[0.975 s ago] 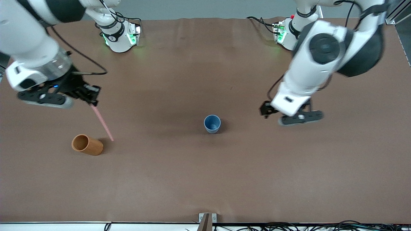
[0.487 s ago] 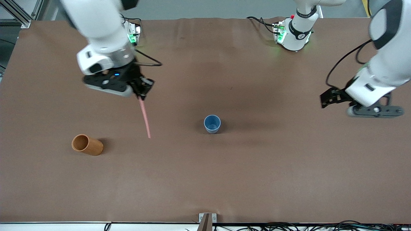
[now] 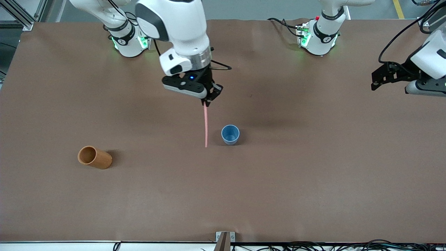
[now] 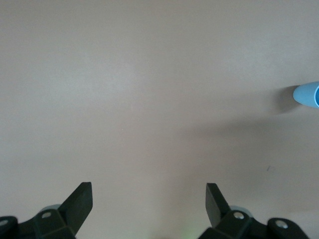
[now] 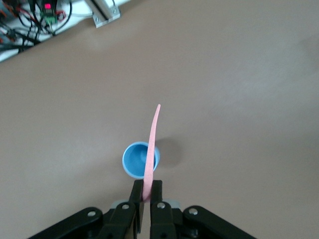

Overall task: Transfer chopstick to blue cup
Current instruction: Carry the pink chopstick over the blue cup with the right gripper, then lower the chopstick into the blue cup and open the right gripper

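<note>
A: Status of the right gripper (image 3: 208, 101)?
B: Clamped on the top end of the chopstick (image 3: 206, 127), which hangs almost upright in the air just beside the blue cup (image 3: 230, 134).
A: And the cup?
B: Upright at mid-table; an orange cup (image 3: 94, 157) stands upright toward the right arm's end.
A: Left gripper (image 3: 379, 77)?
B: Waiting over the table's left-arm end, fingers (image 4: 79, 202) spread apart, holding nothing.

Even overhead light, moderately bright; front view sharp, no glare. Soft diffuse shadows on the surface (image 3: 313, 181) at frame centre, small dark one by the blue cup (image 3: 230, 134). Green LED glow at the arm bases, top of frame. Left wrist view washed out, pale; jaws slightly soft at bottom edge.
</note>
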Controlling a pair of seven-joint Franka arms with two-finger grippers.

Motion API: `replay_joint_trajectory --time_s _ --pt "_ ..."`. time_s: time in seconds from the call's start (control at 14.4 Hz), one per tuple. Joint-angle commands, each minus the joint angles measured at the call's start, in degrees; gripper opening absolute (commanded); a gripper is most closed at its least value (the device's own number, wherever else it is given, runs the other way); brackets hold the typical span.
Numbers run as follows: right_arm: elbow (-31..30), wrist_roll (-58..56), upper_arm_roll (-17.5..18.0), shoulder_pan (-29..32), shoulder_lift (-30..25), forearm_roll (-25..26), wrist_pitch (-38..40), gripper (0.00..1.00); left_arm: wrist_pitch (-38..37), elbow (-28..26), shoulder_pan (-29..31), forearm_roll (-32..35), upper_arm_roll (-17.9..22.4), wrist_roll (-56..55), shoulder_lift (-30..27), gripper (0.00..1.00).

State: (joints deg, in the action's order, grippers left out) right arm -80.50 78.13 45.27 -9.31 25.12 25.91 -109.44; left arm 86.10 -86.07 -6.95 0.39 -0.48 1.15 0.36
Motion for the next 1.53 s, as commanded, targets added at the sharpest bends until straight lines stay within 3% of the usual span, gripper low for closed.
replay_joint_trajectory --time_s 0.0,0.7,0.84,1.46 --pt "1.75 4.91 0.79 -3.33 3.52 1.77 0.1 0.04 -0.85 0.64 0.36 -0.04 -0.58 0.7 0.17 1.0" --pt "-0.18 6.68 0.61 -6.24 7.92 3.17 -5.43 0.08 -1.02 1.08 0.01 -0.65 -0.58 -2.91 0.43 1.0" --pt "-0.8 6.59 0.52 -6.16 8.36 5.89 -5.61 0.08 -1.02 1.16 0.1 -0.3 -0.58 -2.47 0.69 1.0" --pt "-1.41 5.89 0.35 -5.98 10.65 5.91 -5.7 0.11 -1.11 2.57 0.36 -0.03 -0.4 -2.12 0.87 1.0"
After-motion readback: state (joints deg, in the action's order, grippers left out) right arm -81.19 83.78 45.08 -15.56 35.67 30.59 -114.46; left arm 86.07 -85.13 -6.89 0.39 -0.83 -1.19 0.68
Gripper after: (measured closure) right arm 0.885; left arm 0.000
